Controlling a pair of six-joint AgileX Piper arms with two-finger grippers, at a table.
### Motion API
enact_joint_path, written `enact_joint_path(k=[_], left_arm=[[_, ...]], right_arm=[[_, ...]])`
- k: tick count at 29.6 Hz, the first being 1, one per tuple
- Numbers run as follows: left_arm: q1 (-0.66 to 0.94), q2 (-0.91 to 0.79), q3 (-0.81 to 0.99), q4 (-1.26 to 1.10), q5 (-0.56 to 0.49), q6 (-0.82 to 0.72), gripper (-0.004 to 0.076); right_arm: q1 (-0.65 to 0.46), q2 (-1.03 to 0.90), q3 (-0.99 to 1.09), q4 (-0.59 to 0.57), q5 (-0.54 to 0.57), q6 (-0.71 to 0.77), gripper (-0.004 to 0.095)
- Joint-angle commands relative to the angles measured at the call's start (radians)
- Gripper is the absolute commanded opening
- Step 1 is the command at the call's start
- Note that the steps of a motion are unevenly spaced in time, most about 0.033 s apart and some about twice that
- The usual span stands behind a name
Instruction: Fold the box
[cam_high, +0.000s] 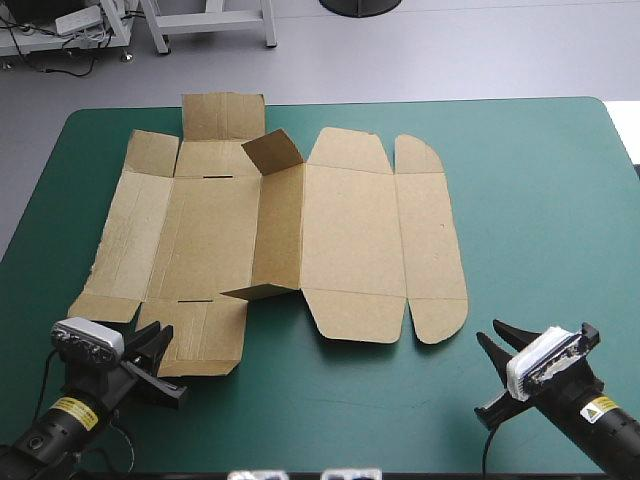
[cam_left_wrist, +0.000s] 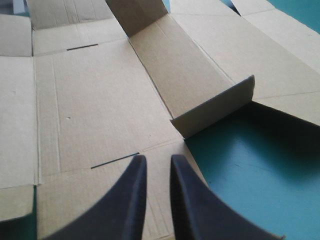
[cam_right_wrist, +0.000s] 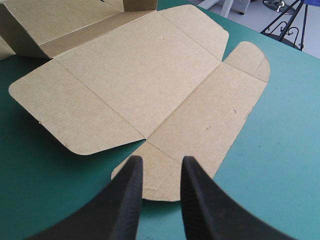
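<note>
The left gripper (cam_left_wrist: 156, 165) is held with fingers slightly apart and empty, over the nearest flap (cam_left_wrist: 100, 200) of the box (cam_left_wrist: 100, 100), presumably so that flap can be taken first. The right gripper (cam_right_wrist: 160, 167), also parted and empty, is kept just short of a rounded corner tab (cam_right_wrist: 159, 187). The box is spread flat on the table (cam_left_wrist: 250, 190) ahead of both. Beyond the left gripper a narrow panel (cam_left_wrist: 180, 70) is seen with its two end flaps (cam_left_wrist: 215, 107) raised. Bare table is left beside the right gripper for swinging

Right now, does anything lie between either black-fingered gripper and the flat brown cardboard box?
Nothing visible does. The left gripper hovers at the brown box's near flap; only teal-green cover separates the right gripper from its rounded corner flap.
</note>
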Motion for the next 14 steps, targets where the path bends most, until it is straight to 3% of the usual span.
enact_joint_path(k=[1, 7, 14], left_arm=[[-0.005, 0.066, -0.038, -0.061, -0.092, 0.002, 0.0119], [-0.005, 0.186, -0.169, -0.132, -0.072, 0.014, 0.013], [-0.005, 0.389, -0.42, 0.044, 0.111, 0.047, 0.0182]], right_arm=[[-0.006, 0.007, -0.029, 0.029, -0.053, -0.005, 0.0246], [-0.006, 0.007, -0.029, 0.029, -0.055, -0.005, 0.0246], [-0.006, 0.007, -0.029, 0.031, -0.053, -0.003, 0.0246]])
